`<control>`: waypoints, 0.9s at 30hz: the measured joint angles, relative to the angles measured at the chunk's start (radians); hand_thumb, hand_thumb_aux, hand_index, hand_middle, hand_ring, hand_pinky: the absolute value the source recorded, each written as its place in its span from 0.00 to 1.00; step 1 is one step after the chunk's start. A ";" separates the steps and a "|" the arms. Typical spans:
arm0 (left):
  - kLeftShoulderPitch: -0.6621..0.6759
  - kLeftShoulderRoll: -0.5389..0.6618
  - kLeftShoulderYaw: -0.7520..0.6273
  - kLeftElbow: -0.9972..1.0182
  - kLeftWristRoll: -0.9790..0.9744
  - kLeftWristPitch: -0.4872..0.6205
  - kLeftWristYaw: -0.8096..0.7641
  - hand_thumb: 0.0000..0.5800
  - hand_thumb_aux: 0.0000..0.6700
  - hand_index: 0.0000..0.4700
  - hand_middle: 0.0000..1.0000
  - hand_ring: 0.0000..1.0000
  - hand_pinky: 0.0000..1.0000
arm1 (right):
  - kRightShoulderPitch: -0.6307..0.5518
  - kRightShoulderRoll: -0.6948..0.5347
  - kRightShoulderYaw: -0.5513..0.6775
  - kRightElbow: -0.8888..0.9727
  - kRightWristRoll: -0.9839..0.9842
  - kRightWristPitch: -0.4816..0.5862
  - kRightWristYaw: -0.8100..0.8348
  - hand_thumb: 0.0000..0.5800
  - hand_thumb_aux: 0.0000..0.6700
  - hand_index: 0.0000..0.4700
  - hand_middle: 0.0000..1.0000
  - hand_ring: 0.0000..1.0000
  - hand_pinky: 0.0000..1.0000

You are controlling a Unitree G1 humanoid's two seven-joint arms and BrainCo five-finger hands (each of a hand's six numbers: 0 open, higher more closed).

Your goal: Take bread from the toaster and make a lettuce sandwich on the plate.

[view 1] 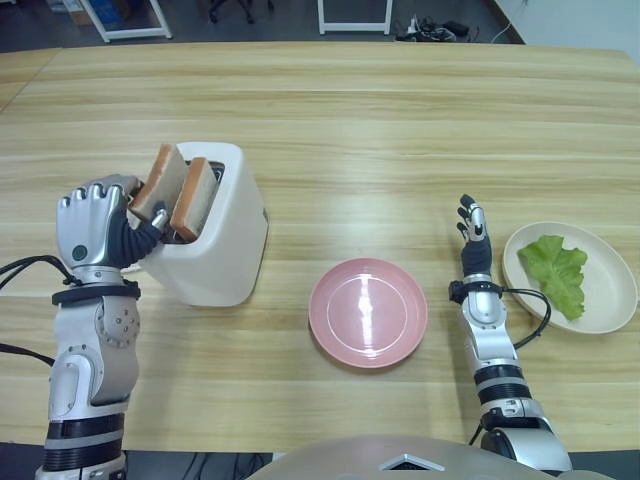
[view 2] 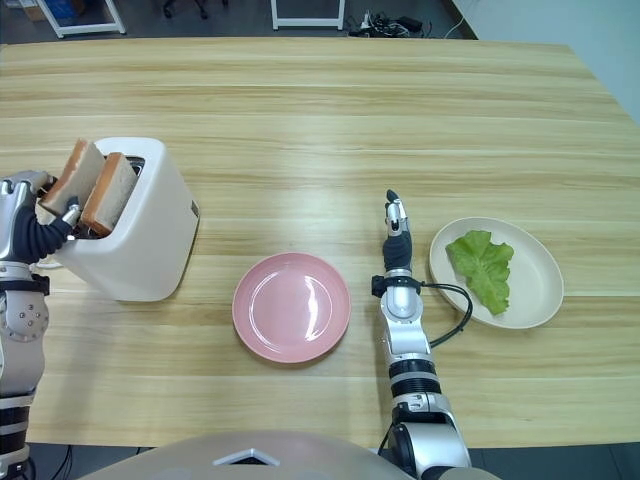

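Showing the left hand [view 1: 92, 222] at the left edge of the frame, fingers curled about the outer bread slice [view 1: 158, 180], thumb in the gap beside the inner bread slice [view 1: 195, 197]; both slices stand tilted in the white toaster [view 1: 225, 240]. The right hand [view 1: 473, 235], lower right, is stretched straight and holds nothing, between the pink plate [view 1: 368, 312] at lower centre and the beige dish [view 1: 610, 260] bearing the lettuce [view 1: 555, 270]. Risks: a slanted pull may drag or tip the toaster; a shallow pinch may drop the slice. No legible writing appears.
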 measured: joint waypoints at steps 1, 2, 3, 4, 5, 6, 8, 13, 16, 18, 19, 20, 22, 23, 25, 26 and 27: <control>-0.008 0.001 0.005 -0.013 0.019 -0.011 0.038 1.00 1.00 1.00 1.00 1.00 1.00 | 0.000 0.000 0.000 0.001 0.000 0.000 0.000 0.00 0.00 0.00 0.00 0.00 0.00; -0.021 -0.002 0.020 -0.032 0.046 -0.025 0.105 1.00 1.00 1.00 1.00 1.00 1.00 | 0.000 0.000 0.000 0.003 0.000 0.001 0.000 0.00 0.00 0.00 0.00 0.00 0.00; -0.030 -0.002 0.037 -0.044 0.054 -0.031 0.149 1.00 1.00 1.00 1.00 1.00 1.00 | 0.000 0.000 0.000 0.004 0.000 0.002 0.000 0.00 0.00 0.00 0.00 0.00 0.00; -0.033 -0.008 0.060 -0.054 0.054 -0.042 0.200 1.00 1.00 1.00 1.00 1.00 1.00 | 0.000 0.001 0.000 0.005 0.000 0.003 0.000 0.00 0.00 0.00 0.00 0.00 0.00; -0.036 -0.020 0.087 -0.078 0.026 -0.075 0.245 1.00 1.00 1.00 1.00 1.00 1.00 | 0.000 0.002 0.001 0.006 0.000 0.003 0.000 0.00 0.00 0.00 0.00 0.00 0.00; -0.038 -0.035 0.101 -0.098 -0.039 -0.118 0.256 1.00 1.00 1.00 1.00 1.00 1.00 | 0.000 0.003 0.002 0.006 0.000 0.004 0.000 0.00 0.00 0.00 0.00 0.00 0.00; -0.044 -0.068 0.102 -0.137 -0.223 -0.222 0.237 1.00 1.00 1.00 1.00 1.00 1.00 | 0.000 0.003 0.004 0.007 0.000 0.004 0.000 0.00 0.00 0.00 0.00 0.00 0.00; -0.059 -0.137 -0.046 -0.177 -0.698 -0.341 -0.003 1.00 1.00 1.00 1.00 1.00 1.00 | 0.000 0.003 0.004 0.008 0.000 0.003 0.000 0.00 0.00 0.00 0.00 0.00 0.00; -0.066 -0.218 -0.220 -0.160 -1.006 -0.302 -0.239 1.00 1.00 1.00 1.00 1.00 1.00 | -0.001 0.003 0.005 0.012 0.000 0.004 0.000 0.00 0.00 0.00 0.00 0.00 0.00; -0.070 -0.285 -0.376 -0.082 -1.107 -0.232 -0.401 1.00 1.00 1.00 1.00 1.00 1.00 | -0.001 0.004 0.005 0.017 0.000 0.006 0.001 0.00 0.00 0.00 0.00 0.00 0.00; -0.069 -0.310 -0.441 -0.040 -1.116 -0.197 -0.456 1.00 1.00 1.00 1.00 1.00 1.00 | -0.001 0.003 0.005 0.018 0.000 0.008 0.001 0.00 0.00 0.00 0.00 0.00 0.00; -0.067 -0.330 -0.502 0.004 -1.111 -0.162 -0.506 1.00 1.00 1.00 1.00 1.00 1.00 | -0.001 0.002 0.004 0.019 0.000 0.010 0.002 0.00 0.00 0.00 0.00 0.00 0.00; -0.067 -0.337 -0.546 0.057 -1.078 -0.130 -0.550 1.00 1.00 1.00 1.00 1.00 1.00 | -0.001 0.000 0.003 0.019 0.000 0.014 0.004 0.00 0.00 0.00 0.00 0.00 0.00; -0.066 -0.338 -0.562 0.082 -1.052 -0.115 -0.567 1.00 1.00 1.00 1.00 1.00 1.00 | 0.000 0.000 0.004 0.018 0.000 0.015 0.005 0.00 0.00 0.00 0.00 0.00 0.00; -0.063 -0.337 -0.594 0.116 -1.007 -0.093 -0.598 1.00 1.00 1.00 1.00 1.00 1.00 | 0.002 0.000 0.004 0.015 0.000 0.016 0.005 0.00 0.00 0.00 0.00 0.00 0.00; -0.061 -0.335 -0.608 0.125 -0.983 -0.082 -0.611 1.00 1.00 1.00 1.00 1.00 1.00 | 0.003 0.000 0.004 0.013 0.000 0.017 0.005 0.00 0.00 0.00 0.00 0.00 0.00; -0.055 -0.330 -0.620 0.133 -0.953 -0.074 -0.621 1.00 1.00 1.00 1.00 1.00 1.00 | 0.005 0.000 0.004 0.010 0.000 0.019 0.005 0.00 0.00 0.00 0.00 0.00 0.00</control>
